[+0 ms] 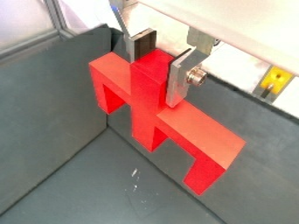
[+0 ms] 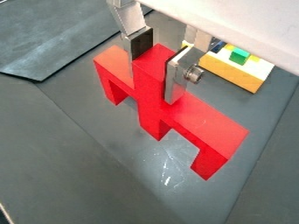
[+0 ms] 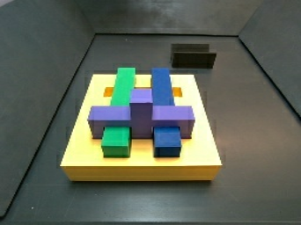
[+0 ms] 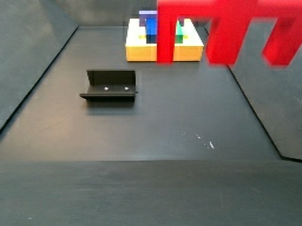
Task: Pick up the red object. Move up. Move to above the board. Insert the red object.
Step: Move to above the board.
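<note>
We see the gripper (image 1: 160, 63) pinching the central stem of the red object (image 1: 158, 114), one finger plate on each side, well clear of the grey floor (image 1: 70, 184). In a side view the red object (image 4: 230, 26) hangs high, legs down. The board (image 3: 143, 145) lies flat on the floor, bearing green (image 3: 121, 84), blue (image 3: 161, 85) and purple (image 3: 143, 114) blocks — none red. The fixture (image 4: 109, 86) stands apart from the board (image 4: 160, 44).

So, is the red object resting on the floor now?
No, the gripper holds the red object by its stem, clear above the floor.
</note>
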